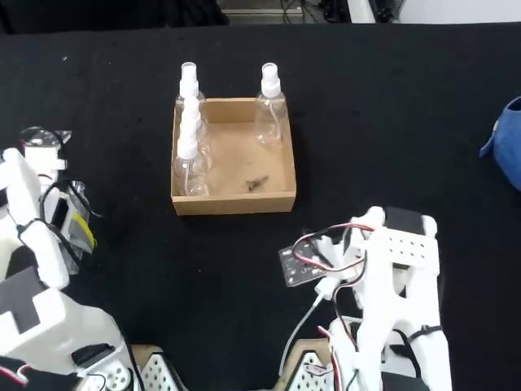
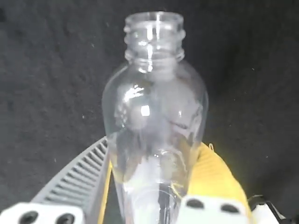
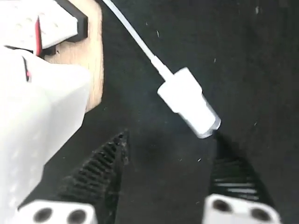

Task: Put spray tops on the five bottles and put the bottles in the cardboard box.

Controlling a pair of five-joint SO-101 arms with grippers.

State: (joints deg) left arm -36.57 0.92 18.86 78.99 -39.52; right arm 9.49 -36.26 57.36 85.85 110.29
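— While the left tool (image 2: 154, 161) clamps the uncapped bottle (image 2: 154, 93) at the left of the tabletop (image 1: 122, 261), what's in the cardboard box (image 1: 236, 204)?
— Capped bottles (image 1: 270, 110), upright. Farther right, the right tool (image 3: 170, 140) gapes, spray top (image 3: 189, 102) lying just ahead.

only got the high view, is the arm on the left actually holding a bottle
Observer: Yes. The left wrist view shows a clear plastic bottle clamped between the fingers of the left gripper.
Operator: spray top on it
Observer: No, its threaded neck is bare and open.
Operator: has the right one grabbed a top
Observer: No. In the right wrist view the right gripper is open. The white spray top, with its thin tube, lies on the black table just beyond the fingertips, close to one of them.
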